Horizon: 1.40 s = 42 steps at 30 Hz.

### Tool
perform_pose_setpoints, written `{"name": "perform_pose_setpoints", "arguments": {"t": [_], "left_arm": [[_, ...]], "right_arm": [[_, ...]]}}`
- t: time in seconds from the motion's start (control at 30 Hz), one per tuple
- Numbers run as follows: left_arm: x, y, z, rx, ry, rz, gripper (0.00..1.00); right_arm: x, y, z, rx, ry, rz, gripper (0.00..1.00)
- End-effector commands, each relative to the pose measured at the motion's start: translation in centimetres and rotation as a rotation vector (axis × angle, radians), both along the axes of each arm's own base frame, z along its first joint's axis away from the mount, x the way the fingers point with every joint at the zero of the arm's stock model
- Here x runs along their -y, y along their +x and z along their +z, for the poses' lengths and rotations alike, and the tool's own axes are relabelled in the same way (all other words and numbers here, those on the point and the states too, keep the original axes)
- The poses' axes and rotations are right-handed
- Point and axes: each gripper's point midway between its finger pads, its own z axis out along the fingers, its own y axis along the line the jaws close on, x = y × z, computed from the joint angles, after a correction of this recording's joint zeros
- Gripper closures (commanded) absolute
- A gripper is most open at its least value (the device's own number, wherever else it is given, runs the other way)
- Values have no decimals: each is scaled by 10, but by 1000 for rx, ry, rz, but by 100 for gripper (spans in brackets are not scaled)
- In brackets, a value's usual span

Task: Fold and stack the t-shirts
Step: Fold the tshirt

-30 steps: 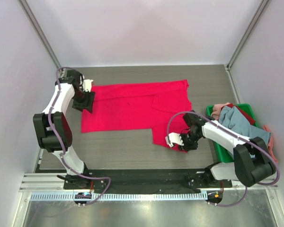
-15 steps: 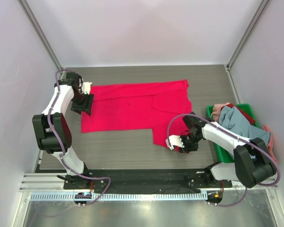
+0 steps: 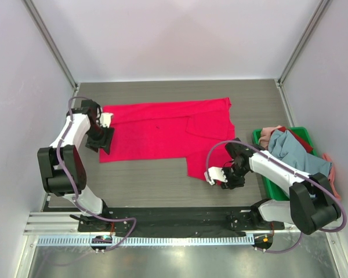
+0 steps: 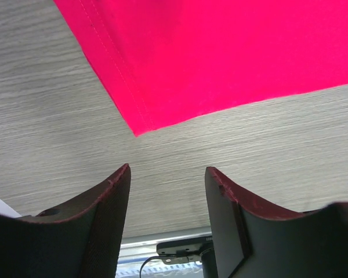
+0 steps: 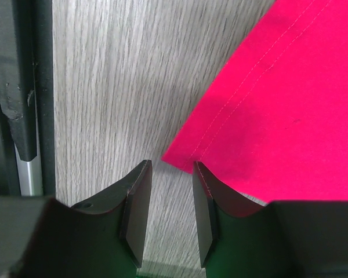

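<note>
The bright crimson cloth t-shirt (image 3: 168, 130) lies partly folded; other shirts (image 3: 290, 147) wait in the green plastic crate (image 3: 257, 136); left gripper (image 4: 167, 174) and right gripper (image 5: 171, 168) gape empty.

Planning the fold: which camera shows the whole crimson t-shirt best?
Top external: nearly all of the crimson t-shirt lies in view. Left wrist shows only one hemmed corner ahead of the left claw; right wrist only another corner at the right claw.
</note>
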Motion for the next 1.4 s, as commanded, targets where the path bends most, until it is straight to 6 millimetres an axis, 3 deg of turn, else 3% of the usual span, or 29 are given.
{"name": "perform_pose_setpoints", "arguments": {"t": [0.0, 0.43, 0.6, 0.77, 1.0, 1.1, 1.17, 1.37], "left_arm": [[-7, 0, -7, -7, 17, -6, 45], [-21, -7, -49, -95, 67, -12, 51], [-18, -5, -61, -120, 52, -4, 56], [-18, -9, -69, -143, 46, -6, 66], [-15, -14, -78, -172, 34, 6, 77], [-16, -13, -79, -172, 38, 5, 89], [-17, -13, -79, -174, 40, 7, 95], [-16, -14, -78, -175, 38, 6, 100]], "right_arm": [[-3, 0, 7, 9, 14, 8, 60], [-5, 3, 8, 24, 23, -24, 60], [-12, 11, 26, 80, 71, -34, 60], [-12, 4, 34, 62, 82, -35, 60], [-2, -12, 15, 7, 37, -20, 60], [1, -14, 8, -4, 20, -12, 60], [1, -12, 5, 1, 20, -12, 60], [-4, -3, -4, 3, 23, -40, 60]]}}
